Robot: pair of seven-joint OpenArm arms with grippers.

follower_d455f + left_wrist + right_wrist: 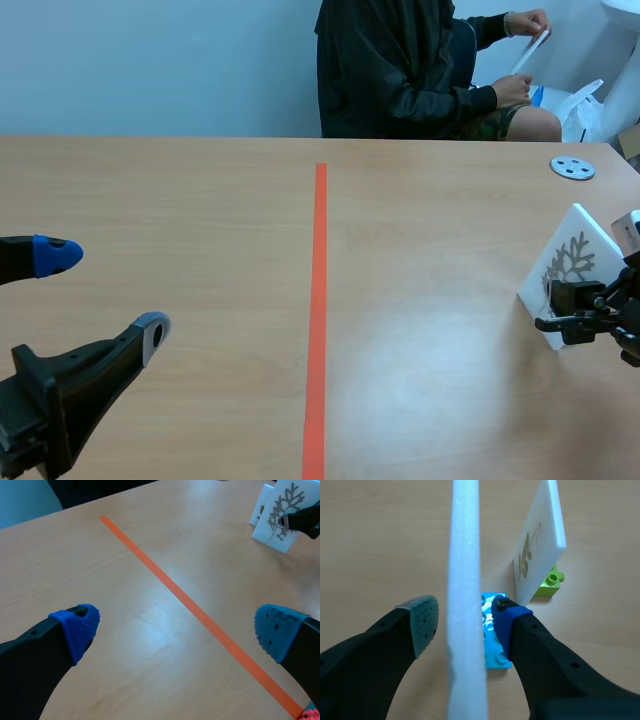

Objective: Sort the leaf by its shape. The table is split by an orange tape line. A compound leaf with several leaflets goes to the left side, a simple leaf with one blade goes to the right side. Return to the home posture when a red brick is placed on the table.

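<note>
A white card point(572, 262) printed with a grey, many-lobed branching leaf stands tilted on the table right of the orange tape line point(318, 300). My right gripper point(566, 305) is at its lower edge. In the right wrist view the card point(465, 555) is edge-on between the fingers of the right gripper point(465, 625), which is open with a narrow gap on each side. The card stands in a blue brick point(496, 657). My left gripper point(105, 292) is open over the left half, holding nothing; in its own view the left gripper point(175, 630) straddles the tape point(190, 605).
Just ahead, a second white leaf card point(540, 555) stands on a green brick point(547, 585); both cards point(282, 515) show from the left wrist. A grey disc point(572, 167) lies far right. A person point(400, 60) across the table holds a white card.
</note>
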